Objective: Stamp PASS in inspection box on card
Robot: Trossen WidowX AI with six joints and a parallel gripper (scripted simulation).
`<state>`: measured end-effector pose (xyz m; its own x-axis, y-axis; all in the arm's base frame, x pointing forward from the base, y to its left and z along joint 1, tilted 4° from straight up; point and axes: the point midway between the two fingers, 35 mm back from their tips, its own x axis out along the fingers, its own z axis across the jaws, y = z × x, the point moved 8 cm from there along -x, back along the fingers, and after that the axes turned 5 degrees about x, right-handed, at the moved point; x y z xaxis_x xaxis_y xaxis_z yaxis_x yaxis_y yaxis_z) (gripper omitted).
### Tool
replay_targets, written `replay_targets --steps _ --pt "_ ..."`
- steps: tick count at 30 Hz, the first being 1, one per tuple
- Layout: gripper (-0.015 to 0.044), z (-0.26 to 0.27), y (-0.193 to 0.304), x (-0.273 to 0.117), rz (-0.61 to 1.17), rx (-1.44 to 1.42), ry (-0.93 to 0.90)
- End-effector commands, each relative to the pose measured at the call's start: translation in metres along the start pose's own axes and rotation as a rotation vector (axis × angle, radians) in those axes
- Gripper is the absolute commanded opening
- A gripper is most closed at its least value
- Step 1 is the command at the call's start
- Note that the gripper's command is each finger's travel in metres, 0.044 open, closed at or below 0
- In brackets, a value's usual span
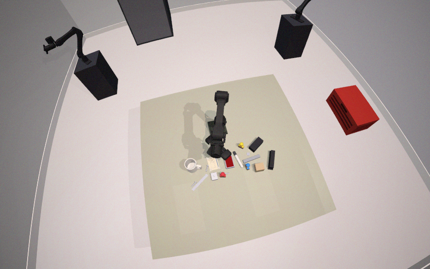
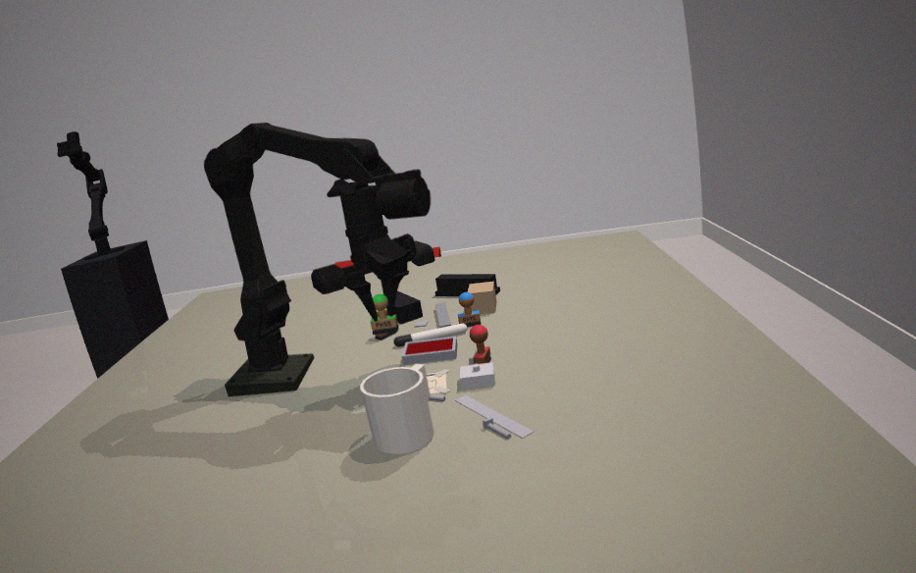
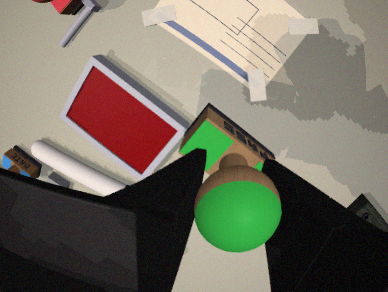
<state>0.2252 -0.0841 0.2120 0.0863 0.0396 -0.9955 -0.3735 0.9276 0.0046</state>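
Note:
My gripper [image 2: 381, 312] [image 3: 233, 165] is shut on the neck of the PASS stamp [image 2: 383, 324] [image 3: 237, 215], which has a green knob and a wooden base. The stamp hangs low over the bench, beside the ink pad on the arm-base side. Its underside is hidden. The red ink pad [image 1: 229, 161] [image 2: 430, 346] [image 3: 120, 120] lies open in its grey tray. The card [image 1: 212, 164] [image 2: 438, 383] [image 3: 280, 20] is taped down beyond the stamp in the wrist view. Only a corner of the inspection box [image 3: 238, 34] shows there; the rest is cut off, so I cannot tell whether it bears a print.
A white mug [image 1: 190, 165] [image 2: 398, 412] stands left of the card. A white block [image 1: 214, 176] and red stamp [image 1: 223, 174] stand near the card and pad. A marker [image 1: 238, 159] [image 3: 75, 165], blue DATE stamp [image 1: 247, 166], yellow-knobbed stamp [image 1: 241, 145] and wooden block [image 1: 259, 166] lie right.

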Motion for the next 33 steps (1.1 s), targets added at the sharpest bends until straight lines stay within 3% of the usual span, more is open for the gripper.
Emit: replay_targets --steps 1,8,33 --pt "0.0000 -0.009 0.019 0.002 0.002 0.004 0.004" --pt "0.0000 -0.024 0.045 0.006 0.004 0.003 0.005" --pt "0.0000 -0.022 0.044 0.040 0.004 0.003 0.005"
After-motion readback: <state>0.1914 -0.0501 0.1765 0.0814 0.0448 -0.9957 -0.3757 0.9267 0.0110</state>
